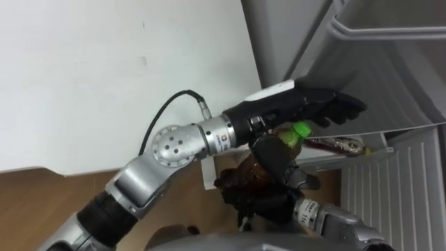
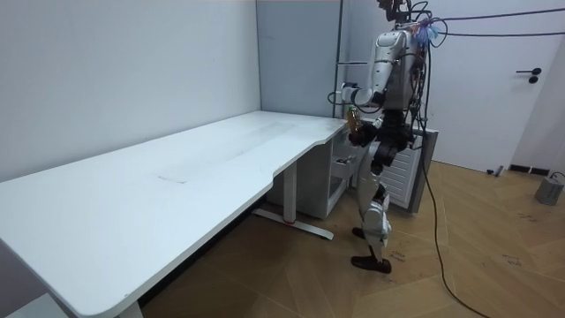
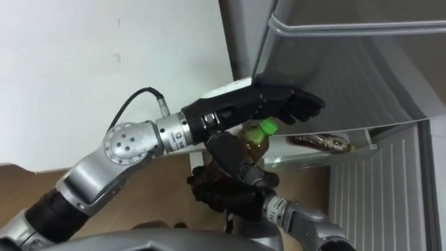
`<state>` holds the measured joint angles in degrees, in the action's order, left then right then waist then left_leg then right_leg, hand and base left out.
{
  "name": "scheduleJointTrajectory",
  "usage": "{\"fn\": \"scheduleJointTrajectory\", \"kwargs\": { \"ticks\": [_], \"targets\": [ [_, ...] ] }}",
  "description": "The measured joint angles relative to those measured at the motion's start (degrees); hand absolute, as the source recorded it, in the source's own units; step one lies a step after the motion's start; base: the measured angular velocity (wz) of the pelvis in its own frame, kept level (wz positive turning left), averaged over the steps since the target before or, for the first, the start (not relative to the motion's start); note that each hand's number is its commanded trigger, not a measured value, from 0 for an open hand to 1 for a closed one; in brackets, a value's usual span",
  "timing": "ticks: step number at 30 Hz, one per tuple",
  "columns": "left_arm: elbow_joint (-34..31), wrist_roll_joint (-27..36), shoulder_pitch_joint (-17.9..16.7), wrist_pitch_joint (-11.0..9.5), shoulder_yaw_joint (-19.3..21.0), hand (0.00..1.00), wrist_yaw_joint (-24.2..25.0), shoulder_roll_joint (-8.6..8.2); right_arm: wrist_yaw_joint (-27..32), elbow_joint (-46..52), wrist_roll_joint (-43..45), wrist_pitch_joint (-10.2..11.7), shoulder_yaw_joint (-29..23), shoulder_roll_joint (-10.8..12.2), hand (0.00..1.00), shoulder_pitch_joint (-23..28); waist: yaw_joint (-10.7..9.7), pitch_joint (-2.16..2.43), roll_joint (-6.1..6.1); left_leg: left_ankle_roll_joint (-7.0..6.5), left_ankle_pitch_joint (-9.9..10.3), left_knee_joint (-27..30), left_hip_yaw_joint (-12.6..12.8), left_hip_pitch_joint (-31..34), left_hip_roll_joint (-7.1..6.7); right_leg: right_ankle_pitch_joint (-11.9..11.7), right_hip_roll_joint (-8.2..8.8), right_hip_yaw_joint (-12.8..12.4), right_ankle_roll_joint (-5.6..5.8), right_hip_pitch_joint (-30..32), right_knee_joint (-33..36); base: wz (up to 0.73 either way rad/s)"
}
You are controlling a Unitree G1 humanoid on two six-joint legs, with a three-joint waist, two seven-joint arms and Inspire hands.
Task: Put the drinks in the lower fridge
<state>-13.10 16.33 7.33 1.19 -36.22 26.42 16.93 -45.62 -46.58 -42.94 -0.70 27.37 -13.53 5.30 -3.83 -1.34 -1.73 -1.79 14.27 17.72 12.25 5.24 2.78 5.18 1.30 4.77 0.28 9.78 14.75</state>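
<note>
My right hand (image 1: 279, 171) is shut on a brown drink bottle (image 1: 287, 141) with a green cap, which it holds tilted in front of the open fridge. My left hand (image 1: 306, 104) reaches over the bottle, its fingers nearly straight against the lower edge of the grey fridge door (image 1: 390, 70). A second dark bottle (image 1: 336, 146) lies on a shelf inside the fridge, just beyond the green cap. In the room view I stand upright at the fridge (image 2: 404, 172) with the drink bottle (image 2: 353, 113) at waist height.
The white desk (image 2: 221, 150) ends just left of the fridge, and its top (image 1: 104, 77) lies under my left arm. A white ribbed panel (image 1: 404, 188) stands at the lower right. A grey bin (image 2: 551, 189) sits on the wooden floor far off.
</note>
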Motion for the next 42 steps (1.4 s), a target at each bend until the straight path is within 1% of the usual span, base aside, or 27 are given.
{"fn": "scheduleJointTrajectory", "kwargs": {
  "ticks": [4,8,9,10,11,12,13,14,15,16,18,20,22,25,26,27,28,30,31,32,33,34,35,37,39,40,42],
  "targets": [
    [-2.6,3.8,0.0,1.5,2.7,0.0,1.9,0.02,0.0,0.0,0.6,-0.7,-1.7,0.0,1.0,0.5,0.5,-0.04,-0.06,0.11,0.1,-0.2,0.1,-1.5,0.14,0.1,-0.17,-0.1,-0.07,-1.5,-0.2,0.0],
    [-8.4,9.1,0.0,1.5,7.1,0.0,3.0,0.2,0.0,0.0,0.2,-0.7,-3.6,-0.1,1.0,1.6,1.6,-0.04,-0.07,0.43,0.3,-0.2,0.1,-2.2,0.56,0.3,-0.49,0.0,-0.38,-2.4,0.0,0.0],
    [-11.2,12.1,0.0,1.3,9.1,0.0,3.1,-0.08,0.0,0.0,0.3,-0.7,-3.5,-0.1,1.0,1.8,2.1,-0.09,-0.16,0.56,0.2,-0.5,0.2,-3.0,0.59,0.3,-0.56,0.0,-0.49,-2.9,-0.1,0.0],
    [-12.7,13.7,0.0,0.9,10.5,0.0,3.1,-0.48,0.1,0.1,0.4,-0.7,-3.6,0.0,1.0,2.2,2.4,0.02,-0.3,0.63,0.1,-0.7,0.2,-3.4,0.57,0.5,-0.57,0.0,-0.54,-3.2,0.0,0.0],
    [-15.9,17.1,0.0,-1.1,14.3,0.0,3.1,-1.85,0.2,0.4,0.7,-0.7,-3.6,0.1,1.0,2.7,2.8,0.02,-0.67,0.85,0.0,-1.5,0.2,-4.5,0.49,0.8,-0.58,0.0,-0.59,-3.9,-0.1,0.0],
    [-18.1,20.9,0.0,-3.9,18.2,0.0,2.8,-3.59,0.2,0.4,0.9,-0.7,-3.6,0.2,1.0,3.1,2.9,0.19,-1.01,1.04,-0.3,-2.4,0.1,-5.8,0.42,1.1,-0.58,0.1,-0.66,-4.8,-0.2,0.04],
    [-18.9,22.7,0.0,-5.1,19.8,0.0,2.4,-4.53,0.2,0.5,1.2,-0.7,-3.6,0.3,1.0,3.3,3.0,0.38,-1.18,1.1,-0.3,-2.7,0.1,-6.3,0.41,1.3,-0.63,0.1,-0.65,-5.2,-0.3,0.04],
    [-20.1,25.2,0.0,-7.2,22.2,0.0,1.2,-6.09,0.3,0.8,2.2,-0.7,-3.9,0.4,1.0,3.8,3.5,0.69,-1.4,1.23,-0.4,-3.4,0.1,-7.5,0.45,1.4,-0.76,0.1,-0.74,-6.2,-0.7,0.0],
    [-20.6,27.1,0.0,-8.4,23.9,0.0,0.2,-7.6,0.5,1.2,3.0,-0.7,-4.1,0.3,1.0,4.4,4.2,0.83,-1.58,1.32,-0.4,-4.0,0.0,-8.3,0.45,1.4,-0.94,0.2,-0.76,-7.0,-1.2,0.0],
    [-20.8,27.6,0.0,-8.8,24.7,0.0,-0.4,-8.12,0.5,1.2,3.1,-0.7,-4.1,0.3,1.0,4.6,4.5,1.0,-1.72,1.36,-0.4,-4.2,0.0,-8.7,0.44,1.5,-0.96,0.2,-0.79,-7.3,-1.3,0.04],
    [-21.9,29.3,-0.4,-8.9,26.6,0.0,-2.5,-8.95,0.5,1.6,3.3,-0.5,-4.6,0.4,1.0,5.5,5.9,1.08,-1.82,1.45,-0.4,-4.2,-0.3,-9.1,0.47,1.4,-1.04,0.5,-0.81,-8.2,-2.0,0.06],
    [-22.2,29.3,-0.4,-8.9,28.3,0.0,-4.0,-8.82,0.5,1.6,3.6,-0.5,-5.1,0.4,1.0,5.7,6.0,1.09,-1.75,1.44,-0.4,-4.2,-0.5,-9.0,0.52,1.3,-1.01,0.7,-0.76,-8.4,-2.1,0.07],
    [-22.2,29.1,-0.5,-8.9,30.1,0.0,-5.7,-8.8,0.6,2.2,5.0,-0.5,-6.7,1.0,1.0,6.4,6.7,1.09,-1.6,1.42,-0.4,-4.3,-0.6,-9.4,0.51,1.4,-0.96,0.8,-0.75,-8.7,-2.1,0.02],
    [-22.5,29.1,-0.5,-8.9,34.9,0.0,-8.1,-9.39,0.8,2.5,5.9,-0.5,-9.3,1.9,1.0,7.8,7.9,1.07,-1.37,1.53,-0.2,-4.7,-0.6,-10.0,0.52,1.4,-1.17,0.7,-0.75,-9.6,-2.5,0.0],
    [-22.9,29.1,-0.5,-9.0,37.5,0.0,-9.3,-9.73,0.8,2.6,6.4,-0.5,-10.8,2.4,1.0,8.7,8.5,1.12,-1.14,1.62,0.0,-4.8,-0.6,-10.0,0.54,1.3,-1.33,0.8,-0.77,-10.0,-3.1,0.0],
    [-23.1,29.0,-0.5,-9.8,40.0,0.0,-10.4,-9.59,0.8,2.9,6.4,-0.2,-11.9,2.6,1.0,9.5,9.1,1.21,-1.02,1.65,0.0,-4.8,-0.7,-10.0,0.57,1.3,-1.38,0.8,-0.79,-10.1,-3.1,0.04],
    [-23.1,28.8,-0.5,-10.3,41.0,0.0,-11.1,-9.54,0.8,3.0,6.4,0.0,-12.3,2.7,1.0,9.8,9.2,1.22,-0.94,1.66,0.0,-4.8,-0.8,-10.1,0.61,1.3,-1.38,0.9,-0.81,-10.2,-3.1,0.03],
    [-23.7,25.4,-0.6,-11.8,45.0,0.0,-14.0,-9.6,0.6,3.0,6.8,0.9,-13.8,3.2,1.0,11.0,10.5,1.07,-0.63,1.69,0.0,-5.3,-0.8,-11.2,0.59,1.5,-1.36,1.1,-0.85,-11.0,-3.2,0.0],
    [-24.0,24.3,-0.8,-12.0,46.0,0.0,-14.6,-9.6,0.5,3.0,7.1,1.3,-14.5,3.4,1.0,11.4,10.8,1.08,-0.57,1.69,0.0,-5.5,-0.8,-11.6,0.62,1.5,-1.36,1.2,-0.86,-11.2,-3.2,0.0],
    [-24.3,22.7,-0.9,-12.6,48.5,0.0,-15.1,-9.48,0.4,3.3,7.8,1.9,-15.9,4.0,1.0,12.2,11.6,1.04,-0.31,1.7,0.0,-5.8,-0.7,-12.0,0.59,1.7,-1.37,1.0,-0.79,-11.6,-3.2,0.0],
    [-24.6,21.5,-0.9,-13.3,50.9,0.0,-16.2,-9.37,0.4,4.1,8.3,2.0,-17.1,4.2,1.0,13.1,12.2,1.12,-0.18,1.71,0.0,-6.0,-0.8,-12.2,0.58,1.7,-1.33,1.1,-0.73,-11.7,-3.3,0.0],
    [-24.7,21.2,-0.9,-13.9,52.1,0.0,-16.7,-9.37,0.2,4.2,8.4,2.1,-17.5,4.3,1.0,13.4,12.5,1.18,-0.03,1.71,0.0,-6.0,-0.8,-12.3,0.58,1.7,-1.31,1.1,-0.71,-11.8,-3.3,0.0],
    [-24.7,20.4,-1.0,-14.9,54.4,0.0,-18.0,-9.36,-0.1,4.3,8.4,2.5,-17.9,4.3,1.0,14.1,13.3,1.35,0.25,1.7,0.0,-6.0,-0.7,-12.6,0.54,1.7,-1.32,1.1,-0.7,-11.9,-3.5,0.0],
    [-24.7,18.4,-1.0,-16.1,58.2,0.0,-20.8,-9.38,-0.4,4.4,8.8,3.3,-18.6,4.4,1.0,14.9,13.9,1.4,0.58,1.7,0.0,-6.0,-1.0,-13.0,0.56,1.7,-1.31,1.6,-0.69,-12.7,-4.2,0.08],
    [-24.7,14.5,-1.9,-18.3,63.3,0.0,-25.2,-9.38,-1.1,4.3,10.3,4.7,-20.5,5.2,1.0,15.7,14.4,1.45,1.24,1.72,-0.1,-6.1,-1.5,-13.6,0.56,1.7,-1.34,2.0,-0.69,-13.1,-4.2,0.11],
    [-24.7,13.8,-2.4,-18.9,64.4,0.0,-26.2,-9.38,-1.3,4.3,10.5,4.9,-20.9,5.3,1.0,16.2,14.6,1.44,1.36,1.73,-0.1,-6.2,-1.6,-13.6,0.55,1.7,-1.35,2.0,-0.7,-13.3,-4.2,0.05],
    [-24.7,10.1,-3.7,-19.4,69.0,0.0,-31.0,-9.4,-1.9,4.6,11.1,4.9,-23.2,5.9,1.0,16.9,15.5,1.52,1.65,1.74,-0.1,-6.3,-1.8,-13.7,0.51,1.8,-1.26,2.4,-0.64,-13.7,-4.3,0.06]
  ]
}}
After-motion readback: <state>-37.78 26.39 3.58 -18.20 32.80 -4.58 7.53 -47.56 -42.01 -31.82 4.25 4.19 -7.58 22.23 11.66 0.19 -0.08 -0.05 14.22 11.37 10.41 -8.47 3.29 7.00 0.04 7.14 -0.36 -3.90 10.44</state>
